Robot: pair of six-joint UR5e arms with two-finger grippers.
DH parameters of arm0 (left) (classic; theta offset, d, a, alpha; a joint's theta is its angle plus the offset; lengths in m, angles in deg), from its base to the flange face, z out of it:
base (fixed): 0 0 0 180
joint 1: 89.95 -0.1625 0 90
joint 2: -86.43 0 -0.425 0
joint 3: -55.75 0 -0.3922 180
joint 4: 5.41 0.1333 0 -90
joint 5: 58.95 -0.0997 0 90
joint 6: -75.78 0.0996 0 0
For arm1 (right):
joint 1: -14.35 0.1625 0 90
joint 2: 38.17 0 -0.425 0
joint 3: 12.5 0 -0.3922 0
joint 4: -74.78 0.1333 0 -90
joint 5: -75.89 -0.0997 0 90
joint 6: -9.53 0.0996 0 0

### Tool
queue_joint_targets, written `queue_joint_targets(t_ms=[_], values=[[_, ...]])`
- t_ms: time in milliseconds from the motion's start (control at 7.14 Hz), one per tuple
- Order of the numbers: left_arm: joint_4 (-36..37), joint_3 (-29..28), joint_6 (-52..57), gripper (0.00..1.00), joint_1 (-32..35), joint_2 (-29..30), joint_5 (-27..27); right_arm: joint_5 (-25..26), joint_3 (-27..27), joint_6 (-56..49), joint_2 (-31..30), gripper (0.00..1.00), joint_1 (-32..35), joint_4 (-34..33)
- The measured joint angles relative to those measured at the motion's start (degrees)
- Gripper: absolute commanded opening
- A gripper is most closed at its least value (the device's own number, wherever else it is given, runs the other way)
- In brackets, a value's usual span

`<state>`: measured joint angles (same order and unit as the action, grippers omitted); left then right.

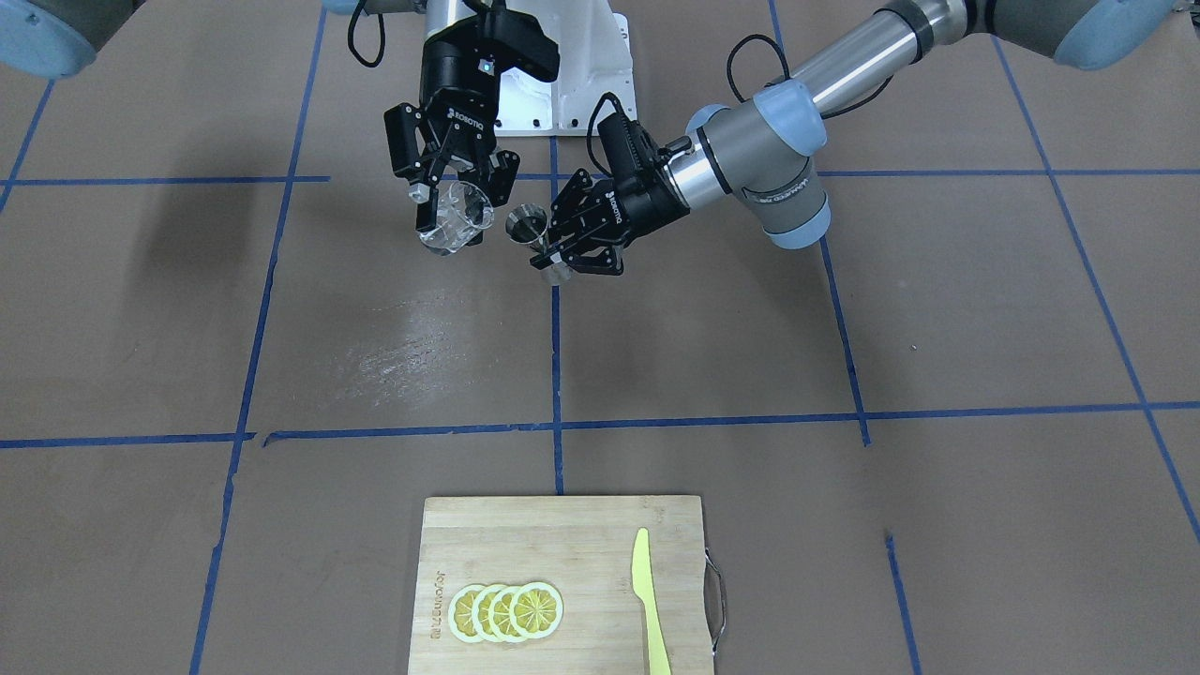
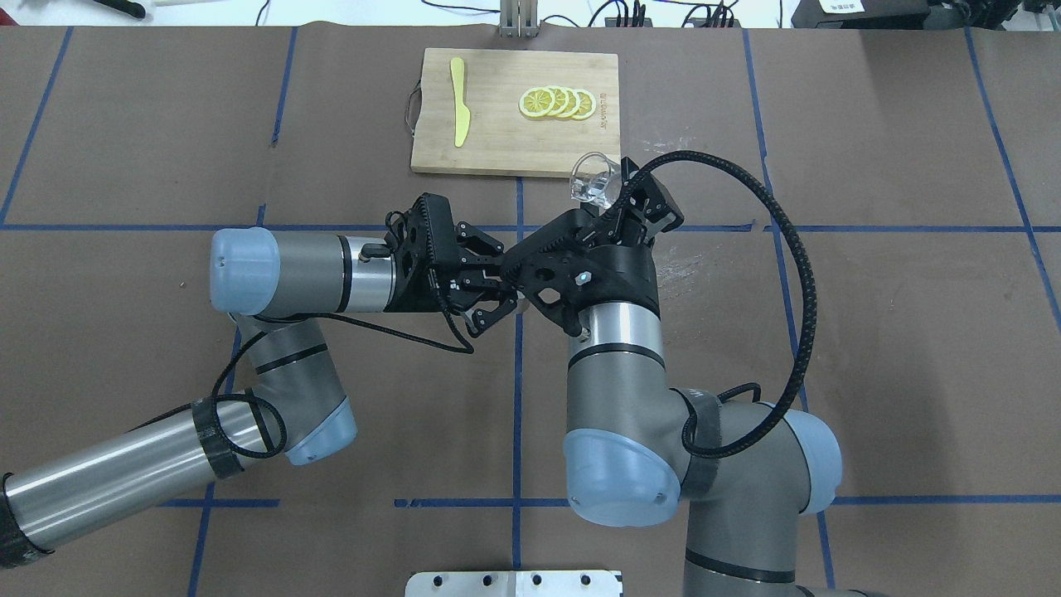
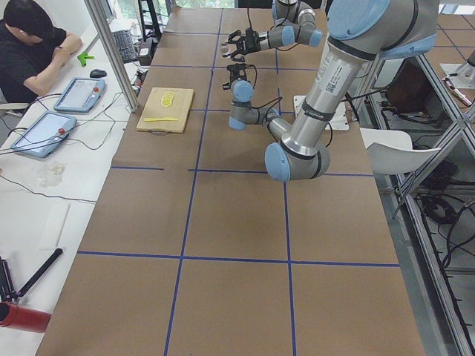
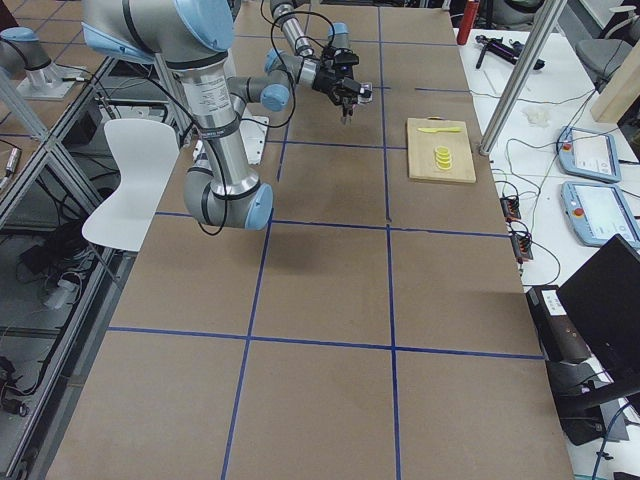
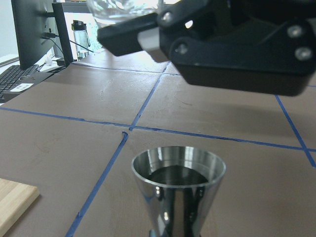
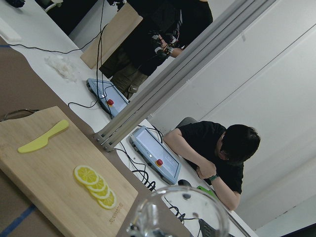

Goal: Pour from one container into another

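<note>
Clamping the tilted glass cup (image 1: 459,223) upper centre, right gripper (image 1: 455,202) closed on it; left gripper (image 1: 553,253) closed on steel jigger (image 1: 527,225) just beside.

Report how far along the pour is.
Done: both are off the table, the glass cup in the right claw, the jigger in the left claw. In hand: the cup hangs tilted, up beside the jigger's mouth. Left: the pour; no stream shows.
</note>
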<state>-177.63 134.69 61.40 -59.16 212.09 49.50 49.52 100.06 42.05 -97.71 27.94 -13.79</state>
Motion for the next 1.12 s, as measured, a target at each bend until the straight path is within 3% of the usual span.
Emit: queue_joint_targets(t_ms=[420, 841, 1121], values=[[0.0, 3.1, -1.0, 0.0, 1.9, -2.8, 0.2, -0.3, 0.1, 0.4, -4.8, 0.0, 1.1, 5.5], [-0.6, 8.8, -4.5, 0.0, 5.5, -9.5, 0.3, -0.3, 0.1, 0.5, -5.4, 0.0, 1.4, 5.9], [-5.5, 10.3, -6.3, 0.0, 8.5, -16.0, 0.8, -0.3, 0.1, 0.5, -5.4, 0.0, 1.4, 5.9]])
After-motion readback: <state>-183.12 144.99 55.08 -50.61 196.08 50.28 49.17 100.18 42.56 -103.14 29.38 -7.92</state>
